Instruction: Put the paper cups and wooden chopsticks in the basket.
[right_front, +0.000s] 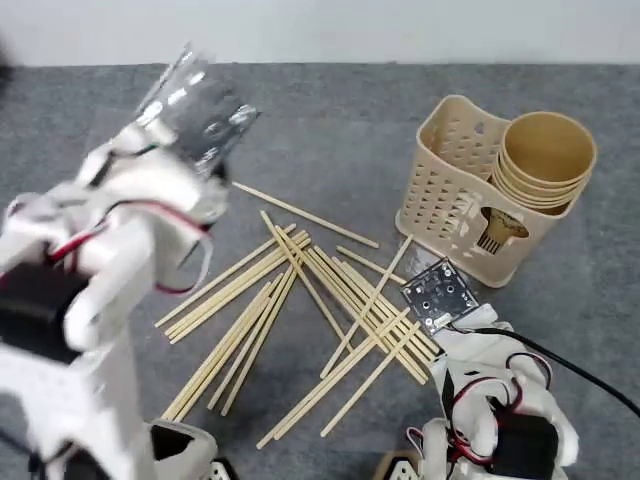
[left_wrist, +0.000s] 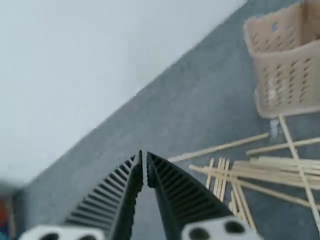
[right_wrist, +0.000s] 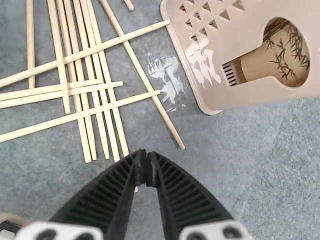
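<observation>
Left arm (right_front: 110, 250) stands raised at the left edge. Left gripper (left_wrist: 144, 158) is closed and holds nothing, above the grey mat (right_front: 350, 130). In the middle, wooden chopsticks (right_front: 240, 284) lie loose and crossed on the mat. Right gripper (right_wrist: 146, 156) is pinched closed and holds nothing, over the mat just beside the nearest chopstick ends and near the basket (right_front: 445, 185). At the far right the basket stands upright, with stacked paper cups (right_front: 548, 150) inside its right end.

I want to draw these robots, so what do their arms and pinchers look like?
The left arm and right arm are white plastic with black motors and red cables. The left gripper and right gripper each have black, ribbed fingers tapering to points, on white bases. The right arm carries a black square board.
</observation>
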